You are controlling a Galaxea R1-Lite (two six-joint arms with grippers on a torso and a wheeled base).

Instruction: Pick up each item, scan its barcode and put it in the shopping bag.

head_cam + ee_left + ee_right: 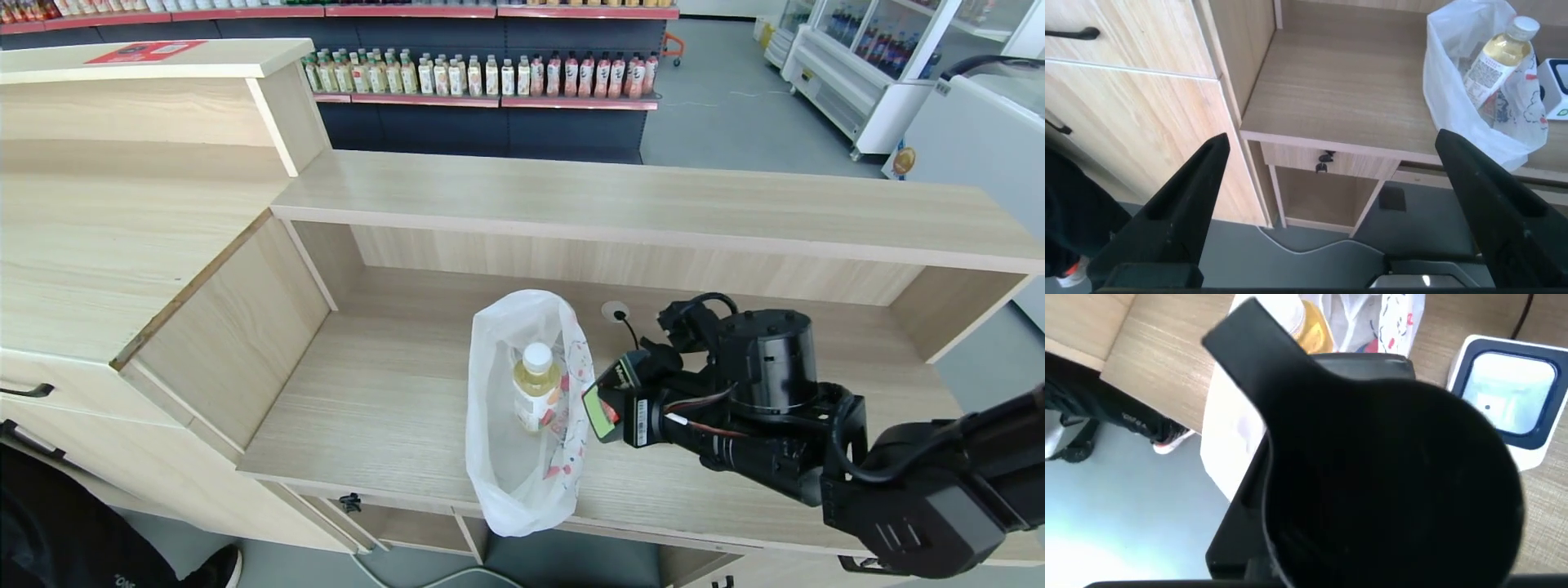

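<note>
Head view: the shopping bag [506,474] stands open on the counter [375,400]. The bottle [536,392] is upright inside it, cap up. The right gripper [627,396] sits just beside the bag's rim, over the scanner [602,415], and the scanner's cable [630,331] runs off behind it. I judge the bagging of the item in the right gripper all but done. The good move now is to bring it over the bag's opening and let it go.

Left wrist view: the left gripper [1333,139] hangs high in front of the counter's edge, fingers spread wide and holding nothing. It is well apart from the bag [1454,106] and bottle [1493,61].

Right wrist view: a dark mass, I cannot tell what, covers the fingers, which are closed on the item. The bottle [1310,322], bag [1396,318] and scanner [1507,392] lie close beyond it.
</note>
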